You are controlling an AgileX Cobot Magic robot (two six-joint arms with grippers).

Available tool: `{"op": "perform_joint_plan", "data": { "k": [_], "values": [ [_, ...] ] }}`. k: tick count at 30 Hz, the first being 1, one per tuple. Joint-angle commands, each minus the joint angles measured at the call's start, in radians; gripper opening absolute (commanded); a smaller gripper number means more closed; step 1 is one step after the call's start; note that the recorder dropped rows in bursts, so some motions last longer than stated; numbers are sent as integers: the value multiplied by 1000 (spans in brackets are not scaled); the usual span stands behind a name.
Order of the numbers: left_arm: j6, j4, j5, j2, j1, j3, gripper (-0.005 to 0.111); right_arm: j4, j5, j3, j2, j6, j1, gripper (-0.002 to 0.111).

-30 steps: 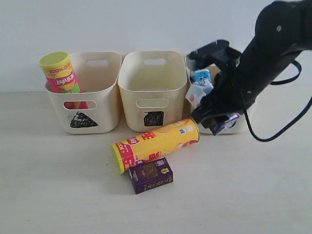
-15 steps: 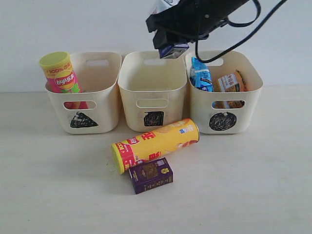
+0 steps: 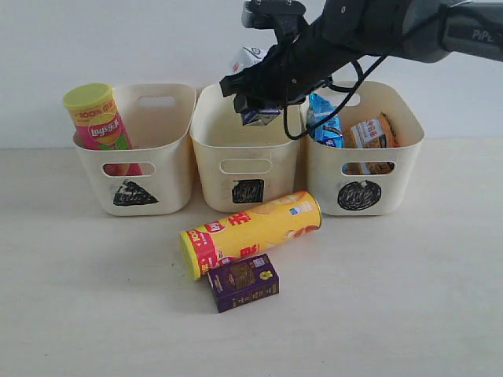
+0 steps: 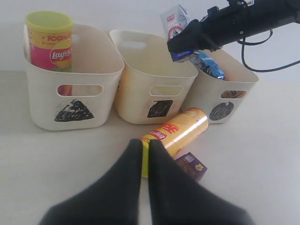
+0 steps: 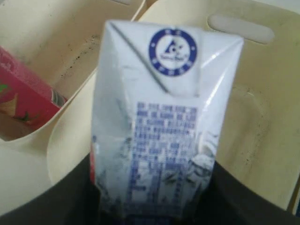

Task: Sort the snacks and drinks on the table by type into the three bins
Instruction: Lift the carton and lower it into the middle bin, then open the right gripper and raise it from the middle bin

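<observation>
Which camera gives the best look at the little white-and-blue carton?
The right wrist view: the carton fills the picture, its blue print and round logo plain. The left wrist view shows it small and distant; the exterior view shows only its white top and blue-printed lower end.

Reads as a robotics lab test bench, not a home or shop. Plain white wall [image 3: 94, 39] at twelve o'clock, pale wood-grain tabletop [image 3: 409, 306] from three round to nine. Three alike cream bins [image 3: 208, 149] in a row, hand-scribbled with a black triangle, square and circle. Black cabled robot arm [image 3: 369, 31] reaching in over them from one o'clock.
</observation>
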Motion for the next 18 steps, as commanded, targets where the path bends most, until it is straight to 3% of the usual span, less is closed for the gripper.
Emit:
{"op": "perform_joint_plan", "data": {
  "k": [1,3,5,7,11,12,18],
  "values": [
    [-4,3,9,-5,1,4,4,5,-50,-14,8,-33,1,0],
    [-4,3,9,-5,1,4,4,5,-48,-14,10,-35,1,3],
    [-4,3,9,-5,1,4,4,5,-47,-14,15,-35,1,14],
    [-4,3,9,-5,1,4,4,5,-47,-14,15,-35,1,31],
    [-4,3,9,-5,1,4,4,5,-49,-16,15,-35,1,75],
    [-4,3,9,-5,1,4,4,5,-47,-21,15,-31,1,78],
    [-4,3,9,-5,1,4,4,-10,-14,-49,-15,-28,1,71]
  ]
}}
